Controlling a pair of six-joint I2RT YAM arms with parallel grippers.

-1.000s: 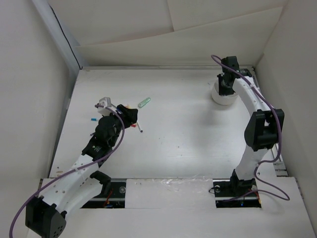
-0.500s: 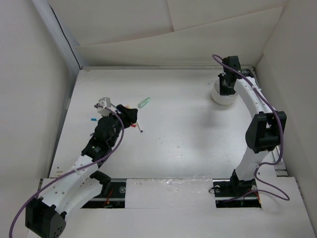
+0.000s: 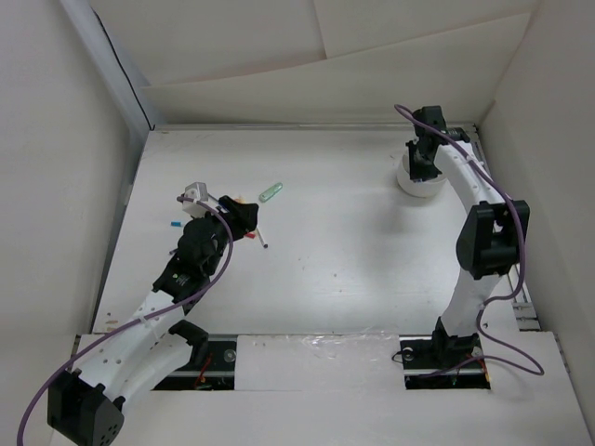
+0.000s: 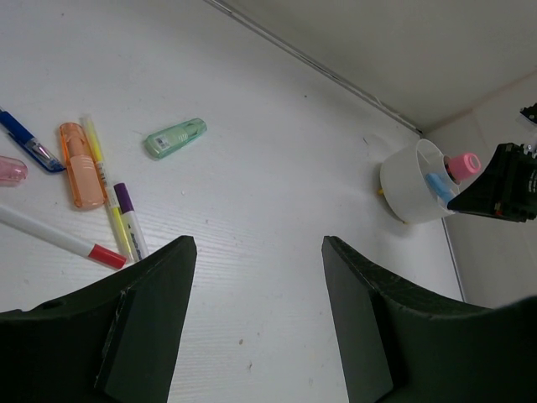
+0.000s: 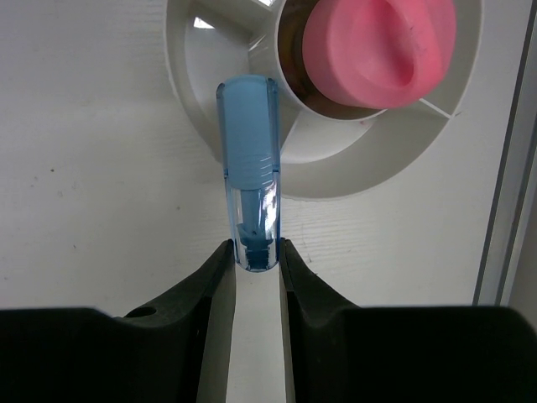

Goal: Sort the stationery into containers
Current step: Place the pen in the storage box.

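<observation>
My right gripper (image 5: 254,252) is shut on the near end of a translucent blue marker (image 5: 248,151). The marker's far end points into a compartment of the round white divided cup (image 5: 189,101). A pink-capped tube (image 5: 379,46) stands in the neighbouring compartment. From above, the right gripper (image 3: 423,167) hangs over the cup (image 3: 416,189) at the back right. My left gripper (image 4: 258,248) is open and empty, held above the table beside loose stationery: a green piece (image 4: 174,138), an orange highlighter (image 4: 77,164), a yellow pen (image 4: 105,185), a purple-capped pen (image 4: 130,220) and a red-tipped white pen (image 4: 59,239).
A blue pen (image 4: 29,143) and a pink piece (image 4: 10,170) lie at the left edge of the left wrist view. White walls close in the table at the back and on both sides. The cup sits close to the right wall.
The right arm's elbow has swung slightly left while its gripper stays over the cup with the blue marker. The left arm has not moved.
</observation>
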